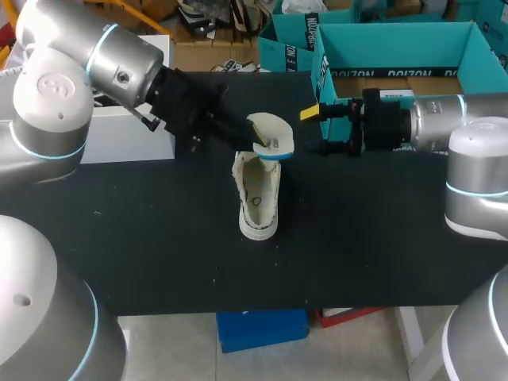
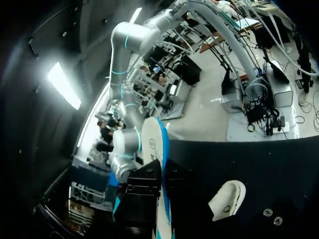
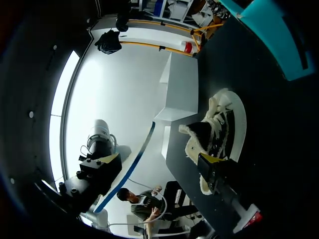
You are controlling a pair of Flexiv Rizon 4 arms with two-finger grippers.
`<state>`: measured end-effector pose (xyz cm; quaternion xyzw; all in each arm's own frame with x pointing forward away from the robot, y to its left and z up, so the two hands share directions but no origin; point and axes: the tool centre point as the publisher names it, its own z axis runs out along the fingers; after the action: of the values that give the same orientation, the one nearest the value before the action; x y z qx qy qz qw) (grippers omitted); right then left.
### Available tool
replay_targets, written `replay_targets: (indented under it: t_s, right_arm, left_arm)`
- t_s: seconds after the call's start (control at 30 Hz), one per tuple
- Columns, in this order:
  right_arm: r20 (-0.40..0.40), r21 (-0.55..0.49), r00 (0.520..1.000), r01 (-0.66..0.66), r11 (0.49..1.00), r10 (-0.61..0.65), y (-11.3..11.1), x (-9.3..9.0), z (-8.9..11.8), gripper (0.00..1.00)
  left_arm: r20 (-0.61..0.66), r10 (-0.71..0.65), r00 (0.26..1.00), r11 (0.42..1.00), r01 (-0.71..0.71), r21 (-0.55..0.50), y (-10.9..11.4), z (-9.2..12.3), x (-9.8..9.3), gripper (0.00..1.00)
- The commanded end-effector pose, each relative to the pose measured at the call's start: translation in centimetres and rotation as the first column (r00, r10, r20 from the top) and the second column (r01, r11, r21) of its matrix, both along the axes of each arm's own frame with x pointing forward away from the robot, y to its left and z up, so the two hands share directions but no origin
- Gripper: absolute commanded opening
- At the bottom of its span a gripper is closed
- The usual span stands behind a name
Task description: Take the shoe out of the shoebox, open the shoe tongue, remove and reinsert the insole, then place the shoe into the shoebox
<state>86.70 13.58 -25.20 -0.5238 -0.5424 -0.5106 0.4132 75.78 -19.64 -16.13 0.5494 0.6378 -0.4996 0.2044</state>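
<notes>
Left claw (image 1: 255, 141) is clamped on the insole (image 1: 271, 133), holding it in the air over the far end of the shoe (image 1: 258, 194). Shoe sits sole-down on the black table (image 1: 159, 262), opening up, w/ nothing gripping it. Right claw (image 1: 317, 128) hangs beside the insole on the shoebox side, fingers apart & empty, not touching shoe or insole. Teal shoebox (image 1: 397, 48) stands at the far right of the table, apart from the shoe.

Left wrist view: insole (image 2: 152, 142) runs edge-on between the two dark fingers, pressed from both sides, w/ most of its length sticking out ahead. Shoe (image 2: 227, 199) lies beside and below the claw, clear of it.

Right wrist view: shoe (image 3: 219, 129) is ahead of the claw, opening facing it. Two yellow tips show, one near the shoe's end, one by the insole. Insole (image 3: 129, 164) reads as a thin blue-edged curve past the shoe.

Risks, as I judge them:
- Shoe is unpinned, so pushing the insole in could shove or tip it.
- Insole is thin & held at one end, so it may fold or snag on the collar or tongue, or slip out of the grip.
- Right claw is close enough that a careless approach could knock the insole.
</notes>
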Motion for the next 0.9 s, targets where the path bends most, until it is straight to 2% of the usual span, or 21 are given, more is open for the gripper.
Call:
replay_targets:
  t_s: [0.03,0.67,0.77,0.9]
  right_arm:
    - [0.000,0.000,1.000,0.002,1.000,-0.002,0.1,0.0,-0.1,1.00]
    - [0.000,0.000,1.000,0.002,1.000,-0.002,0.1,0.0,-0.1,1.00]
    - [0.000,0.000,1.000,0.002,1.000,-0.002,0.1,0.0,-0.1,1.00]
    - [0.000,0.000,1.000,0.002,1.000,-0.002,0.1,0.0,-0.1,1.00]
  left_arm:
    - [0.042,-0.060,0.997,0.998,0.058,0.027,-0.3,0.3,0.9,0.00]
    - [0.042,-0.060,0.997,0.998,0.058,0.027,-0.3,0.3,0.9,0.00]
    - [0.084,-0.038,0.996,0.999,0.036,0.022,-0.5,-0.4,-0.5,0.00]
    - [0.136,0.036,0.990,0.999,-0.039,0.015,0.7,-2.3,-1.6,0.00]
